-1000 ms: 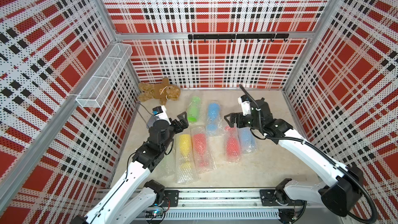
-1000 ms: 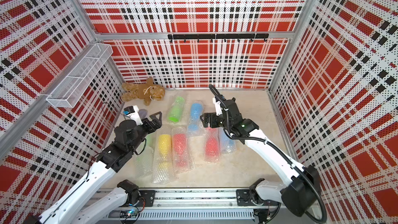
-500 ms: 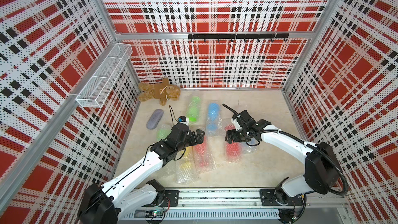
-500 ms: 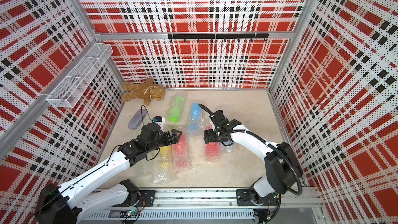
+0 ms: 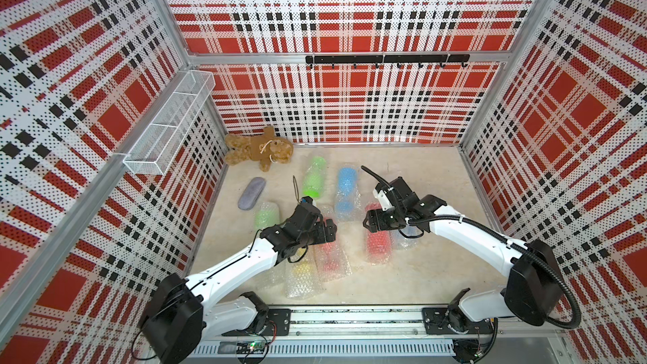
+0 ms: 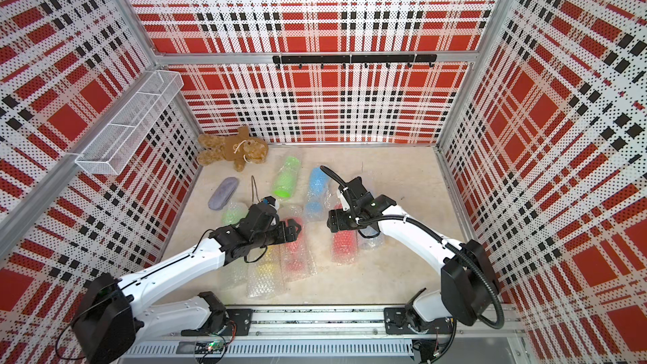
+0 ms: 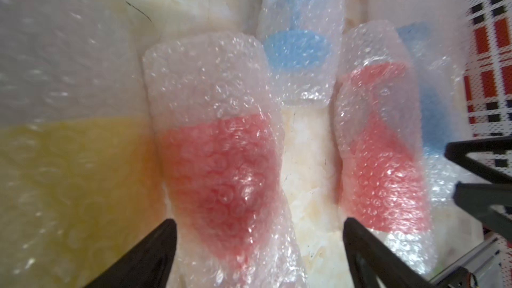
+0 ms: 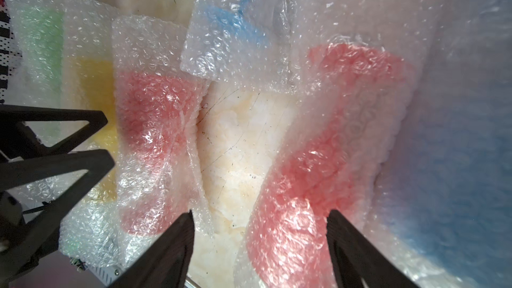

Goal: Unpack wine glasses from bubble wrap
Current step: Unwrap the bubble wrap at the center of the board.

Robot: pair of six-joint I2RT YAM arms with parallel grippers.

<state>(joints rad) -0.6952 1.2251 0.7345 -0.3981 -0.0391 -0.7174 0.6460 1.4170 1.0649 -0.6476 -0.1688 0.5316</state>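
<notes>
Your left gripper [image 7: 259,219] and right gripper [image 8: 261,211] both gape released, each straddling a wrapped red goblet [image 7: 219,167]; neither pinches any bubble wrap [image 7: 205,73].

No legible text, labels, brands, numbers or signs in any view, clear bubble wrap [image 7: 210,78] unprinted, red, black and white plaid wall panels [image 5: 350,12] patterned only.

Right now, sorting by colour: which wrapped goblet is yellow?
The yellow goblet, wrapped, lying between a green goblet and a red goblet in the near row; no other is yellow.
</notes>
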